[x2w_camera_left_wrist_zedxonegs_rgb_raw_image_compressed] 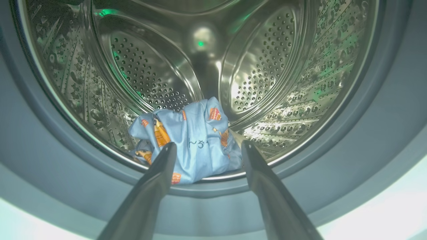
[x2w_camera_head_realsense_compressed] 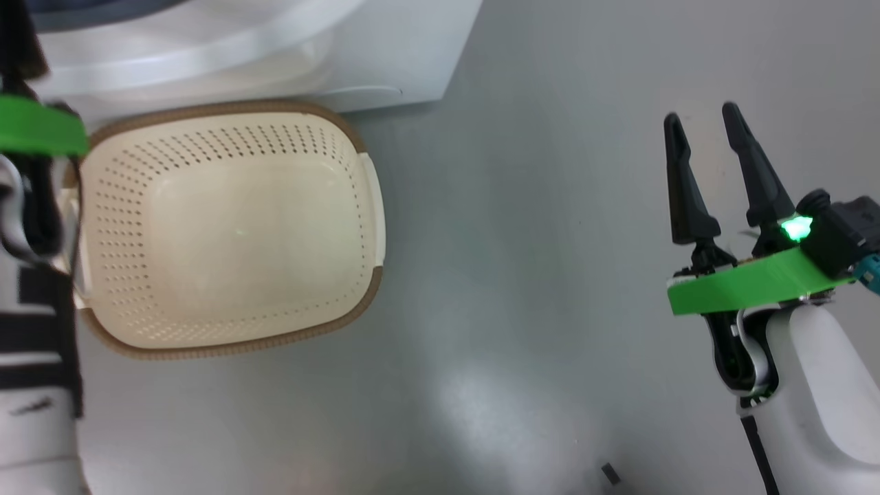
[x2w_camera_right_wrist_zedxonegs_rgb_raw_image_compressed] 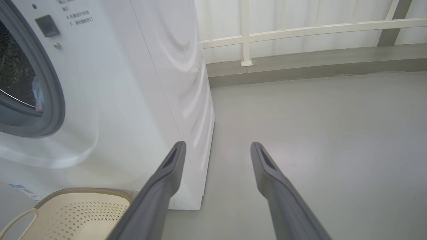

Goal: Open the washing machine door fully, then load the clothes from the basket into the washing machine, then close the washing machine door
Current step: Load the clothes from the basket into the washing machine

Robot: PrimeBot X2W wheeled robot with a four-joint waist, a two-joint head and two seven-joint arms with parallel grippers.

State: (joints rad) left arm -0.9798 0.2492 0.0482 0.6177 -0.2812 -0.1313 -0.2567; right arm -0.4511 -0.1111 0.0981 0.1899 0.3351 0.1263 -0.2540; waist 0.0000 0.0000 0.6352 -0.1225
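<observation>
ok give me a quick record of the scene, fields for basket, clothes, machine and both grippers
basket: empty, on the floor before the washing machine
clothes: blue printed bundle at the drum's front edge
washing machine: opening uncovered
left gripper: open, pointing into the drum at the clothes, not gripping
right gripper: open, holding nothing, over the floor

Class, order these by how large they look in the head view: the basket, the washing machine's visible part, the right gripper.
1. basket
2. washing machine, cut off by the frame
3. right gripper, nearer the camera yet smallest
</observation>
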